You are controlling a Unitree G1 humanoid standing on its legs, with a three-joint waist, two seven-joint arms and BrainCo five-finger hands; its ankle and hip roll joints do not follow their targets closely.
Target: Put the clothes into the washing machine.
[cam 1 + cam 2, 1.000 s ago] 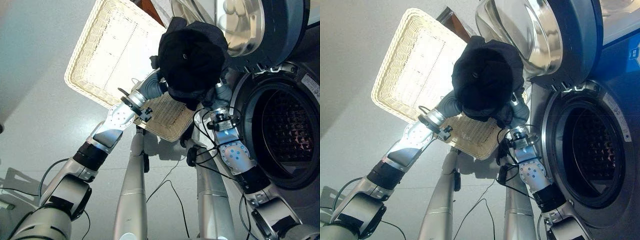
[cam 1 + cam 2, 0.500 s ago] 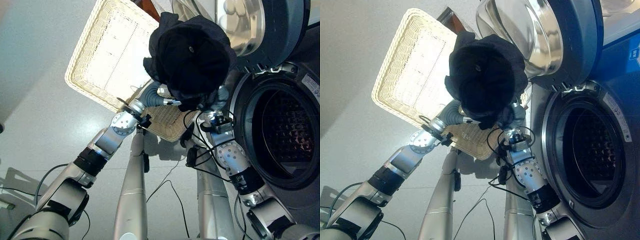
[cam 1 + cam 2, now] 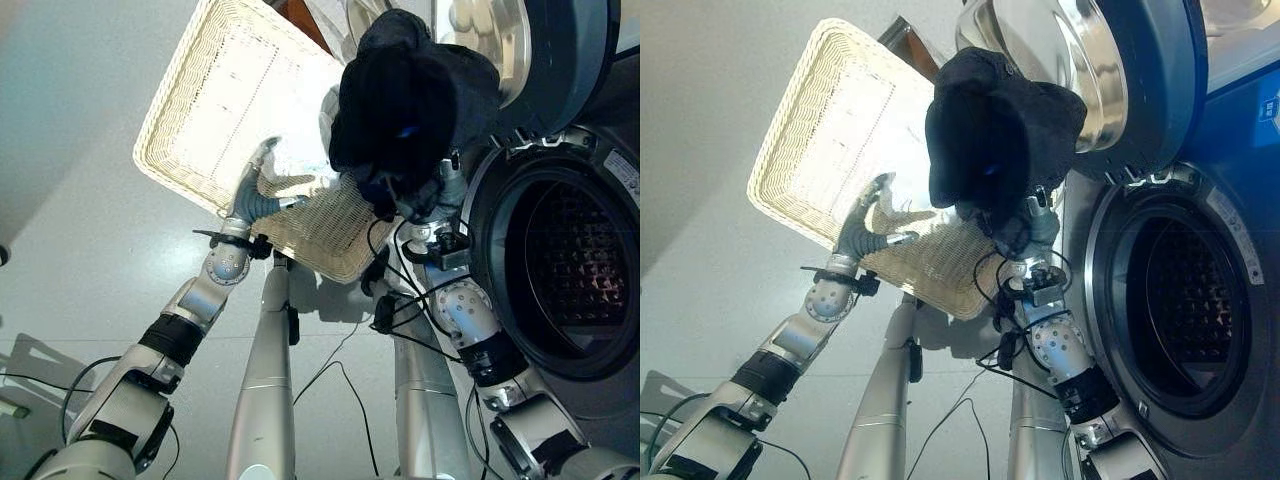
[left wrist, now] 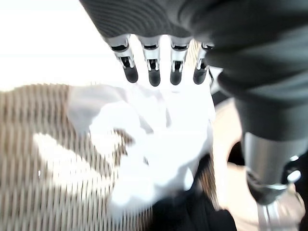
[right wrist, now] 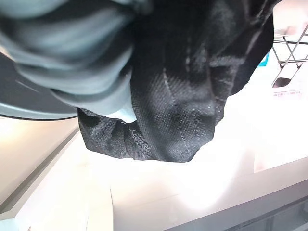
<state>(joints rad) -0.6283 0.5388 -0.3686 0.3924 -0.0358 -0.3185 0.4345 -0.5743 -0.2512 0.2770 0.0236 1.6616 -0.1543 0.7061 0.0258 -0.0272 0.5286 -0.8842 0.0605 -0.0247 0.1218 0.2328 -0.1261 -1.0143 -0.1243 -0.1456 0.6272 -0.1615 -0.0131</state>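
Since a second ago our left hand (image 3: 262, 165) has come away from the black garment (image 3: 410, 105) and now reaches out over the wicker basket (image 3: 200, 110), while the garment has swung toward the washing machine's open door (image 3: 540, 50) and hangs bunched above our right hand (image 3: 1035, 222). The left wrist view shows the left hand's fingers (image 4: 153, 72) straight and spread, holding nothing, with white cloth (image 4: 159, 139) lying in the basket just past them. Our right hand carries the black garment alone; the cloth drapes over it and hides its fingers in every view, so we cannot tell how they grip.

We judge the step in hand to be carrying this garment across into the drum (image 3: 575, 270), whose mouth stands open just beside the right arm. To do it well we should swing the right hand well inside the opening before letting go, since the cloth hangs in loose folds that could catch on the door or the rim of the opening and slide out. Keeping the bundle high until it clears the rim, then lowering it deep, looks safest. The left hand is well placed to gather the white cloth next.
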